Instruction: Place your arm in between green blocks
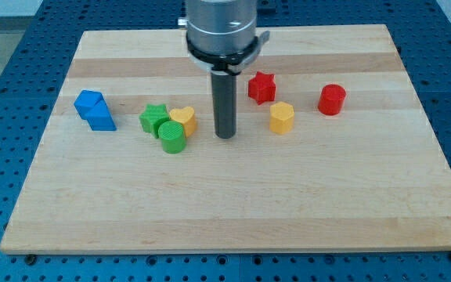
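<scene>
- Open board was seen below all the blocks, toward the view's bottom edge of the wooden board (233,211).
- The board was laid on a blue perforated table (22,47).
- Eight blocks were counted: two green, two yellow, two red, two blue.
- The green star (153,117) and green cylinder (172,136) were found touching, beside the yellow heart (183,119).
- My tip (225,136), a bare rod without jaws, was seen just right of them, not between.
</scene>
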### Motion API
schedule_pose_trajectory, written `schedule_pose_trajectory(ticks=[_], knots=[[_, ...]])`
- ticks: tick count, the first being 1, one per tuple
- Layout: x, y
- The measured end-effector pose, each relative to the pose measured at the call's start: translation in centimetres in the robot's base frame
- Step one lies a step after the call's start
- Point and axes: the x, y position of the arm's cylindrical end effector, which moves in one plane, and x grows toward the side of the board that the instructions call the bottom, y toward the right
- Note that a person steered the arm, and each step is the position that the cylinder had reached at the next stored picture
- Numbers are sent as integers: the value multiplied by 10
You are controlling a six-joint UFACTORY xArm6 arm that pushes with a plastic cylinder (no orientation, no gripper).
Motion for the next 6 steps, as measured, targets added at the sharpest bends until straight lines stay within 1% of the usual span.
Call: schedule_pose_trajectory(ticks=[6], knots=[[0,-112]])
